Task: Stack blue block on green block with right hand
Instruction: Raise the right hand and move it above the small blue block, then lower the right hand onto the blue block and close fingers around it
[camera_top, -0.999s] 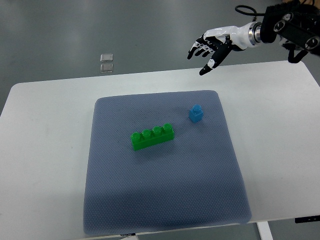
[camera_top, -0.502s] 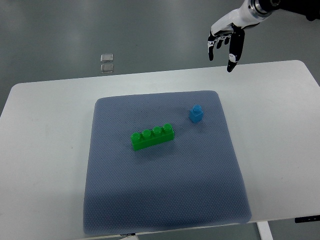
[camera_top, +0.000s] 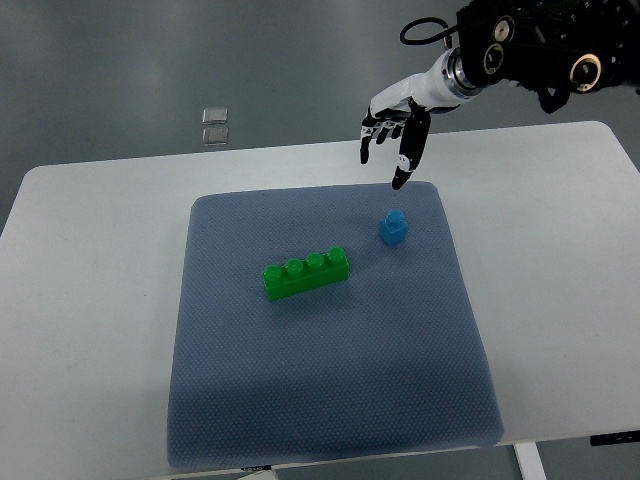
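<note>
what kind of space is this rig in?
Probably a robotics lab or test bench: a plain white table with a blue mat, toy blocks as test pieces, a bare grey floor behind.

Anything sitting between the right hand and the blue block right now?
No. In the top view, only bare grey-blue mat shows between the open right hand and the blue block just below its fingertips.

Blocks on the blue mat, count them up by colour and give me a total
Green block: 1, a long four-stud piece near the middle of the mat.
Blue block: 1, a small single-stud piece to the right of the green one, apart from it.
Total: 2 blocks. The right hand holds neither.
</note>
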